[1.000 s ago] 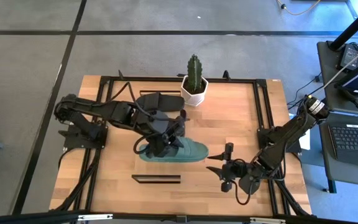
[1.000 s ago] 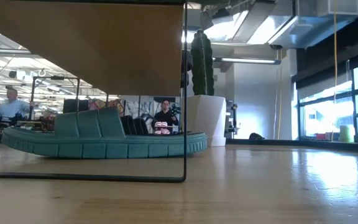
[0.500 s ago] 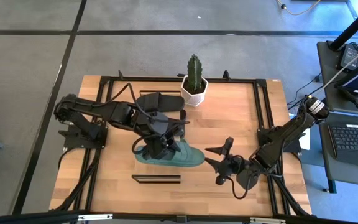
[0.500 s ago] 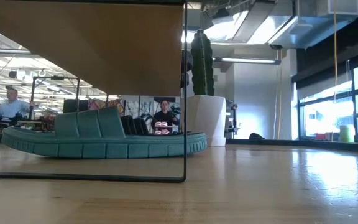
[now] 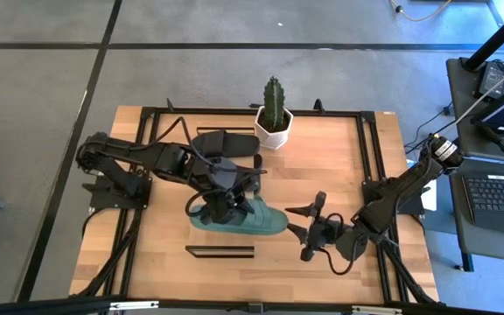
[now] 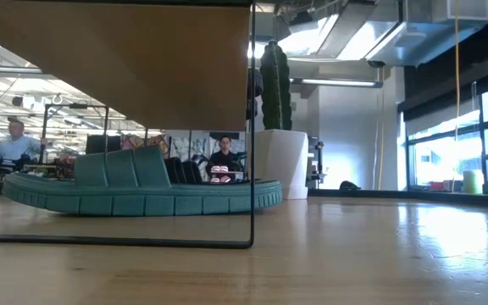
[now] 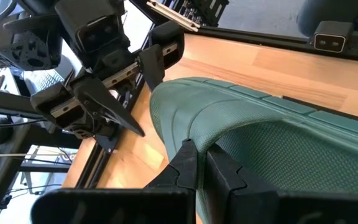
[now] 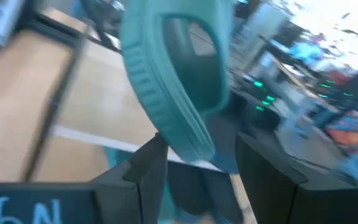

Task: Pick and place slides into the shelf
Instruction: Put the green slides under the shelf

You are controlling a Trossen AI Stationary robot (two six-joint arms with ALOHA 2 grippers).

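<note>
A muted green slide (image 5: 239,217) is seen lying flat on the wooden table (image 5: 339,166), toward the front of it, with the potted cactus (image 5: 274,114) standing well behind it at the table's back edge. The left gripper (image 5: 226,206) holds another green slide up in the air; its fingers (image 7: 188,165) are pressed tightly together with the edge of the green strap pinched between them, as the left wrist view shows. A black slide (image 5: 221,142) is found just beside the cactus, on the left arm's side of the pot, partly covered by that arm.

The right gripper (image 5: 307,229) is held just beside the toe end of the held green slide, on the side away from the left arm, and its jaws are partly open with nothing gripped between them. In the right wrist view the green slide's open strap (image 8: 179,81) is seen straight ahead between the two dark fingers (image 8: 145,165).

The shelf (image 5: 220,252) is set near the table's front edge, nearer to it than the green slide. In the low view the shelf's wooden plank (image 6: 125,63) fills the upper part and a thin black leg (image 6: 252,127) crosses in front of the green slide's heel, with the white cactus pot (image 6: 282,163) behind. People are visible in the room beyond the table.
</note>
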